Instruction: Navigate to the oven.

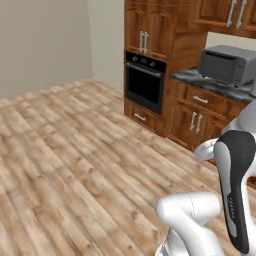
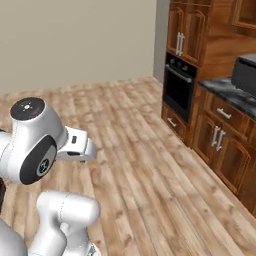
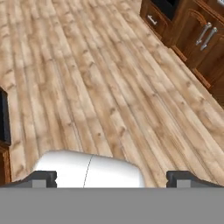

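Oven point(image 1: 144, 81): black, set into the wooden cabinet column point(image 1: 150, 30), seen well ahead across the plank floor point(image 1: 75, 165)
Drawer point(image 1: 141, 116): fitted just below the oven door
Microwave point(image 1: 227, 64): placed on the dark counter point(image 1: 212, 85) beside the oven
Pincer point(image 3: 112, 178): fingertips spread wide, nothing held, pointed at the floor, oven far ahead of it

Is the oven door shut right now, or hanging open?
Shut. The oven door sits flush with the cabinet front, with its silver handle level across the top edge in both base views.

Grey microwave point(image 1: 227, 64) on dark countertop point(image 1: 212, 85)
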Controlling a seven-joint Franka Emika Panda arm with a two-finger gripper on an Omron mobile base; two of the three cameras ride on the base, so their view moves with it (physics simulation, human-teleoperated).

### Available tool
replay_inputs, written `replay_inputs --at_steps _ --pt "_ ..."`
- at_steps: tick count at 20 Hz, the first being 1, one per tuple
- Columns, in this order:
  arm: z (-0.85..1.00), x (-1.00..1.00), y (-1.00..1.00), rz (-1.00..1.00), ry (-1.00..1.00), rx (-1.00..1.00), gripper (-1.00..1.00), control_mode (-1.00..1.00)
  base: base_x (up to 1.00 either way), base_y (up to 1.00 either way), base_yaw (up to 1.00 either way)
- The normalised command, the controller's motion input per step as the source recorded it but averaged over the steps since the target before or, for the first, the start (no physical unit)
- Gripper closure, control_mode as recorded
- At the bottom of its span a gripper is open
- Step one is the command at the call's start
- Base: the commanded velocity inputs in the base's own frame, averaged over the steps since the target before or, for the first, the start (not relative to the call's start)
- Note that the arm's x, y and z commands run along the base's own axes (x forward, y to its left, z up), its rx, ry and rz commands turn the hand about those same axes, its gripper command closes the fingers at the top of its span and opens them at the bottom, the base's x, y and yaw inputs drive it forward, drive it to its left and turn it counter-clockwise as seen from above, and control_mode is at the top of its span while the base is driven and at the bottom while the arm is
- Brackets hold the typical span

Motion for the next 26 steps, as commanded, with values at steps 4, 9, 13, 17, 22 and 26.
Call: replay_inputs --at_steps 4,9,13,17,22,26 --pt "0.00 0.00 0.00 0.00 0.00 0.00 -1.00 1.00 0.63 0.00 -0.69" --pt "0.00 0.00 0.00 0.00 0.00 0.00 -1.00 1.00 1.00 0.27 -0.49" --pt "0.00 0.00 0.00 0.00 0.00 0.00 -1.00 1.00 1.00 0.76 -0.43" --pt "0.00 0.00 0.00 0.00 0.00 0.00 -1.00 1.00 1.00 0.95 -0.41" --pt "0.00 0.00 0.00 0.00 0.00 0.00 -1.00 1.00 1.00 1.00 -0.36" --pt "0.00 0.00 0.00 0.00 0.00 0.00 -1.00 1.00 1.00 1.00 -0.39"
